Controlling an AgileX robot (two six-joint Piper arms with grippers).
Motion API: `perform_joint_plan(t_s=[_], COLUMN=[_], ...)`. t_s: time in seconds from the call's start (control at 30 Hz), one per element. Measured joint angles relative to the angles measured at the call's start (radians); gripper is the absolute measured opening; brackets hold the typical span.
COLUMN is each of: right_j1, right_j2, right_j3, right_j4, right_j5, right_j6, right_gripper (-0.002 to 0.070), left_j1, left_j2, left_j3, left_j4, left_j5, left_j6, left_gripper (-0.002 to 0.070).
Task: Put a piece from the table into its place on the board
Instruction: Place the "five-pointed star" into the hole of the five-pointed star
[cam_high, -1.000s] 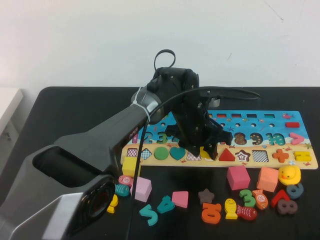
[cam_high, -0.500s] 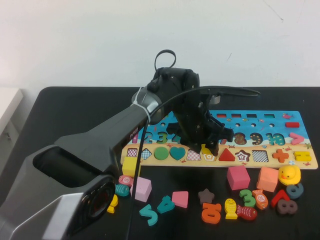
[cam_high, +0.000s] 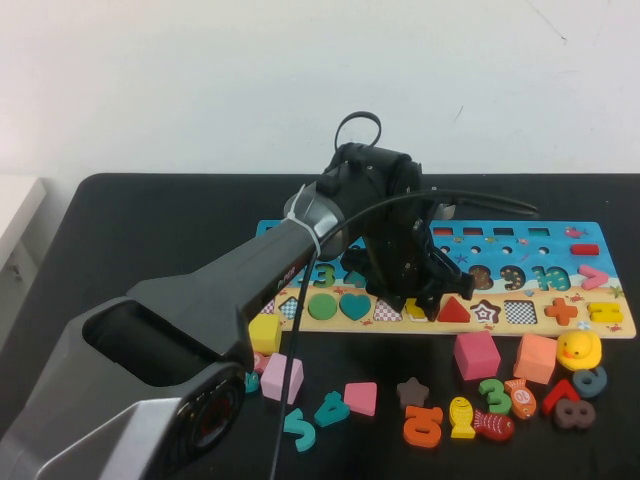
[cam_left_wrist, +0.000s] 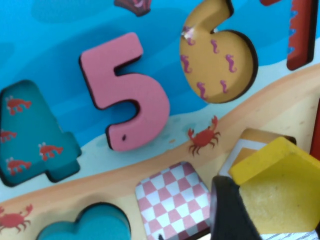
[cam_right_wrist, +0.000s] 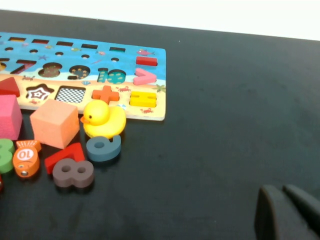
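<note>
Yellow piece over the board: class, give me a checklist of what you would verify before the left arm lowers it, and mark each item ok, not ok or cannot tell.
1. Left end effector shut on the yellow piece: ok, a finger presses its edge.
2. Piece over its slot: ok, the outlined recess shows partly under it.
3. Piece squared to the slot: cannot tell, most of the slot is hidden.
4. Neighbouring pieces seated, such as the pink 5: ok.
5. Board flat on the table: ok.
6. Right end effector away from the board, well above bare table: ok.
</note>
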Motion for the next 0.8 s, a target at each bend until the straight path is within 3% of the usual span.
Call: perform_joint_plan(t_s=[0.8], right_j1=[0.0], right_j2=[0.0], right_j3=[0.0], right_j4=[0.0], right_j5=[0.0], right_j6=[0.0], right_gripper=[0.0019], left_j1=[0.0], left_j2=[0.0], left_j3=[0.0], left_j4=[0.004], left_j5=[-0.01], left_j6=[-0.018], left_gripper=[0.0309])
